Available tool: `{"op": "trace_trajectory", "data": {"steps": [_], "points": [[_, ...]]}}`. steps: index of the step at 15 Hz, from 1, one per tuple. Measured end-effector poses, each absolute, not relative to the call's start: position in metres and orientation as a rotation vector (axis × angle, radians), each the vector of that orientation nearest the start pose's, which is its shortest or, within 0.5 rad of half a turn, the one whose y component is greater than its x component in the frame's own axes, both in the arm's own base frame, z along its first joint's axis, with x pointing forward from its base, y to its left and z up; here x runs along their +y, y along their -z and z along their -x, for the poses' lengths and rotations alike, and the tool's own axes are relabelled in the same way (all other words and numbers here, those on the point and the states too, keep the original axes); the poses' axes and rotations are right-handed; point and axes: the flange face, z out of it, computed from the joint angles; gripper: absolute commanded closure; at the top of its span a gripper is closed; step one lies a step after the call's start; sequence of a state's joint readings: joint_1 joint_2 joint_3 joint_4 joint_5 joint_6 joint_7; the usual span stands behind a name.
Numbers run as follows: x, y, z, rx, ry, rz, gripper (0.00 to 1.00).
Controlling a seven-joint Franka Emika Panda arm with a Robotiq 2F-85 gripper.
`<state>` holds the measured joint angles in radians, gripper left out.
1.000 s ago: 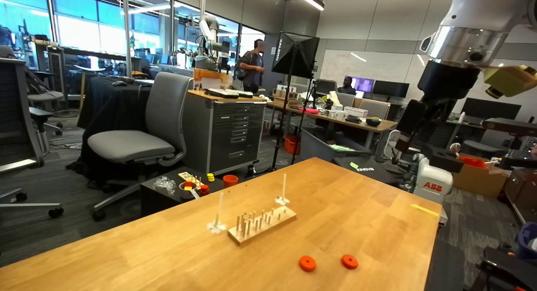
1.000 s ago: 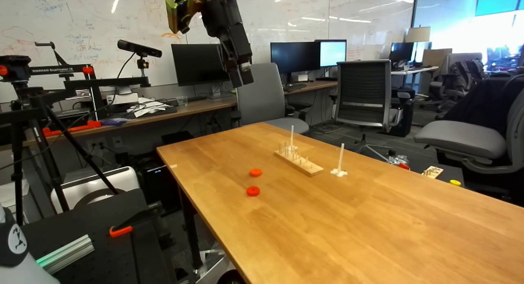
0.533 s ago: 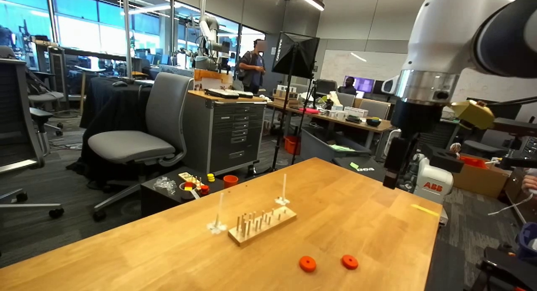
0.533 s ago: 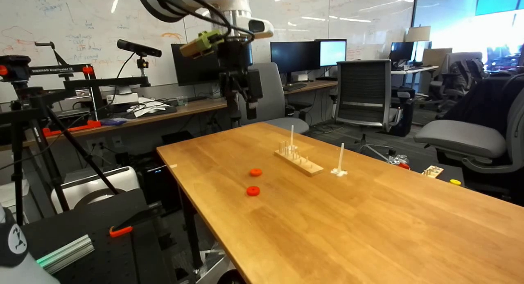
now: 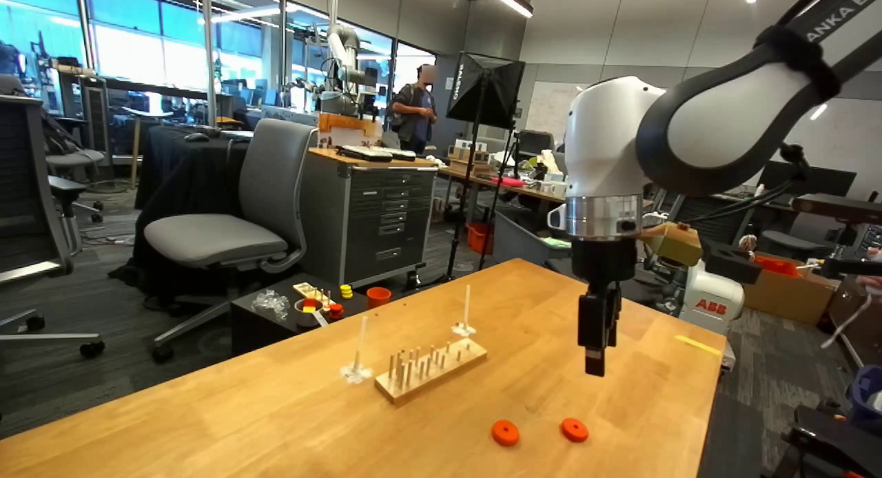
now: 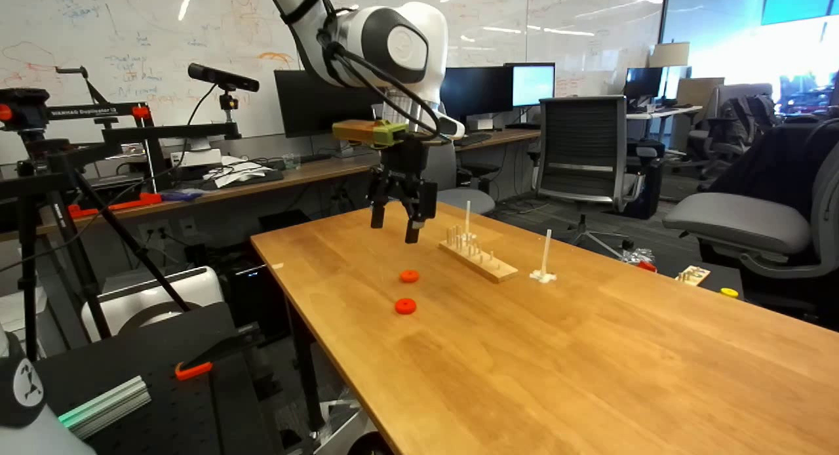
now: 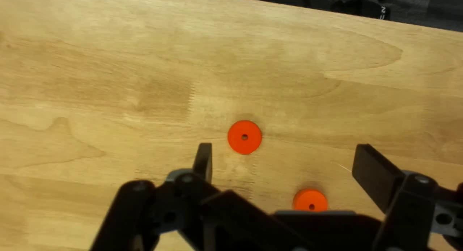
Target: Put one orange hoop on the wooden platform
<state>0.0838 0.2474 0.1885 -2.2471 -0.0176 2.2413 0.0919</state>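
Two orange hoops lie flat and apart on the tabletop. In an exterior view they are the near hoop point(image 5: 501, 437) and the hoop beside it point(image 5: 574, 425); both also show in the other exterior camera's picture, as a hoop point(image 6: 409, 277) and a hoop point(image 6: 405, 307). The wooden platform point(image 5: 455, 364) with its upright pegs stands apart from them; it also shows in an exterior view point(image 6: 490, 269). My gripper point(image 6: 394, 230) points down above the table, open and empty. In the wrist view its open jaws point(image 7: 284, 148) span one whole hoop point(image 7: 245, 147) and another hoop point(image 7: 305, 199), partly hidden by the gripper body.
Two thin upright rods, one point(image 5: 360, 347) and another point(image 5: 467, 309), stand on white bases beside the platform. A low black box point(image 5: 258, 333) with cups and small parts stands beyond the table edge. A yellow strip point(image 5: 697, 345) marks the table's far corner.
My gripper has come down from high above the table's far side, moved in over the table toward the hoops, and turned to point straight down. Hoops and platform have not moved.
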Motion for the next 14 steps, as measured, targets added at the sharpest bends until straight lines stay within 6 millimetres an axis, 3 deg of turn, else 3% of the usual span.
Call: {"op": "trace_trajectory", "data": {"steps": [5, 8, 14], "points": [[0.143, -0.230, -0.501, -0.294, -0.392, 3.110, 0.00], [0.153, -0.223, -0.506, -0.230, -0.304, 3.106, 0.00], [0.189, -0.180, -0.507, -0.116, -0.169, 3.082, 0.00]]}}
